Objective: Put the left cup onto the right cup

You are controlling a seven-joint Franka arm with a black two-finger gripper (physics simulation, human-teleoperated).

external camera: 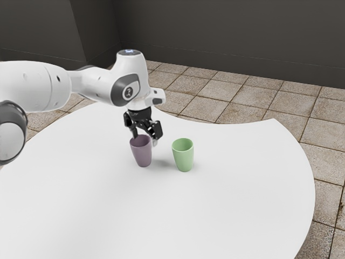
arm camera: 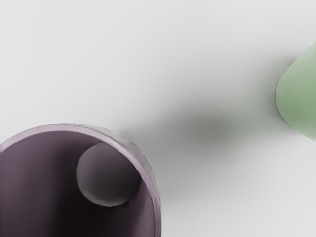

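Ext view: arm (external camera: 81, 83) comes in from the exterior view's left, wrist bent down, tool (external camera: 144, 135) pointing at the worktop (external camera: 161, 216). Tool is spread wide, nothing gripped; fingers (external camera: 156, 133) hang right at the rim of the purple cup (external camera: 142, 154), one per side. Can't tell if they touch it. Purple cup is upright on the white round worktop, w/ the green cup (external camera: 183, 155) just beside it toward the exterior view's right, also upright, a small gap btwn them. Wrist view: purple cup (arm camera: 59, 197) sits directly under the hand, mouth open, inside bottom visible. Green cup (arm camera: 298, 98) is off to one side, apart from it. Brown tiled floor (external camera: 242, 97) behind.
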